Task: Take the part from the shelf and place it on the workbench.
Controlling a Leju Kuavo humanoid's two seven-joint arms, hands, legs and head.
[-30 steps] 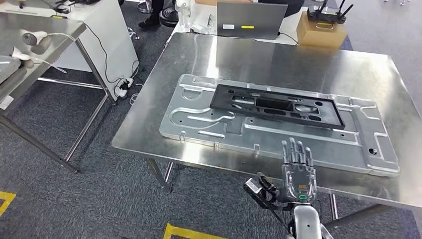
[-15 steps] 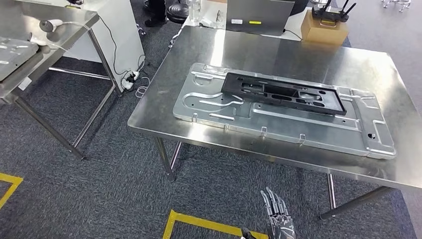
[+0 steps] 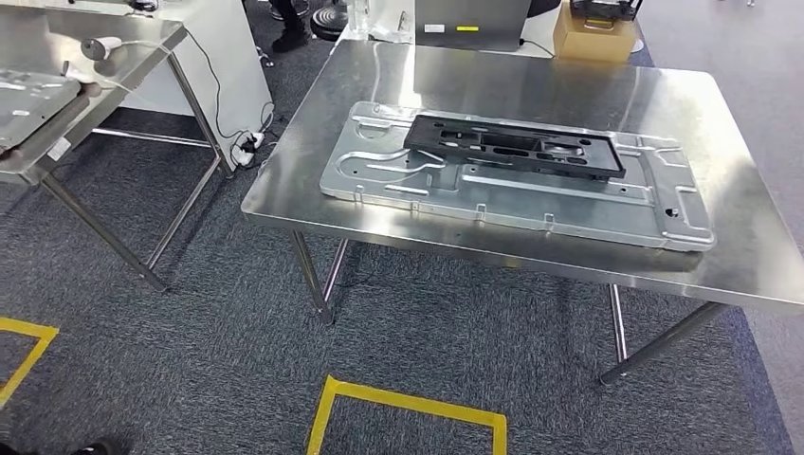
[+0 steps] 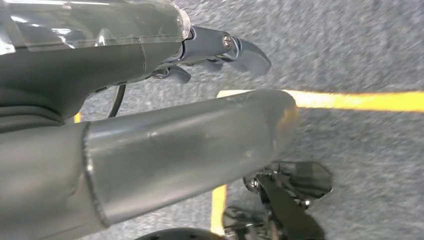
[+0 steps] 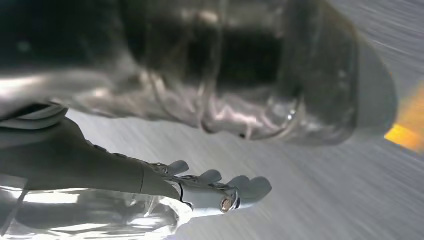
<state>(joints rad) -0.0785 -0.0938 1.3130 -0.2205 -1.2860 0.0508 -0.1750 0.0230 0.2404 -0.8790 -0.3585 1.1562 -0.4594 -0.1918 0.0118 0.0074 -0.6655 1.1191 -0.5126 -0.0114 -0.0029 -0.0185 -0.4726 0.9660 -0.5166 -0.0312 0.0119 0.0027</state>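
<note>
Starting at the far left of the head view, a second steel table (image 3: 57,104) carries a pale embossed metal sheet (image 3: 24,95) and a small white handheld device (image 3: 98,45) with its cable trailing off. Beside it stands a white cabinet (image 3: 223,57), with a tangle of cables and a power strip (image 3: 248,147) on the grey carpet at its foot. Yellow floor tape (image 3: 403,403) marks a box outline on the carpet nearer the camera. To the right stands the steel workbench (image 3: 749,256). A large silver stamped metal plate (image 3: 493,204) lies flat on it, and the black part (image 3: 517,147), a long rectangular frame with cut-outs, rests on the plate's far half, lying lengthwise along it. Behind the workbench sit a grey laptop (image 3: 471,21) and, further right, a cardboard box (image 3: 593,40). In the left wrist view the left hand (image 4: 150,100) hangs above the carpet and a strip of yellow tape, its thick thumb extended and the dark fingers (image 4: 240,50) straight and apart from the thumb, holding nothing. In the right wrist view, blurred by motion, the right hand (image 5: 165,150) is likewise empty, its fingers (image 5: 235,192) straight, side by side, and clear of the thumb.
</note>
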